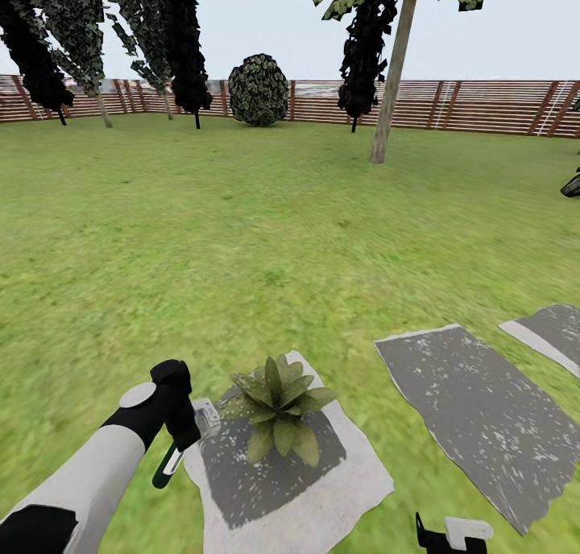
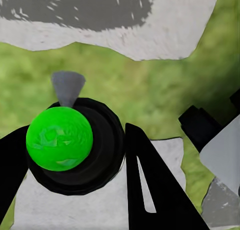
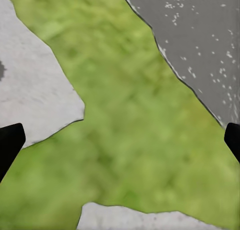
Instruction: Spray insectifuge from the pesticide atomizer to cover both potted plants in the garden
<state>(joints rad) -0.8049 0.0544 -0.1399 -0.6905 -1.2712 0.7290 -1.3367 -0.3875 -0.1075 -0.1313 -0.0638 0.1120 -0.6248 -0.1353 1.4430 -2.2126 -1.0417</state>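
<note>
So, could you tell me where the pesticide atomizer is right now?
The pesticide atomizer sits between the left gripper fingers, low left in the head view, just left of the potted plant on its stepping stone.

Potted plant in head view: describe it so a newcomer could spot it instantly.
Start from the green lawn and find the nearest flat grey stepping stone, beside the left gripper. On it sits a low rosette of broad pointed green leaves, the potted plant. Unlike the round dark bush by the slatted fence, it is small and bright.
</note>
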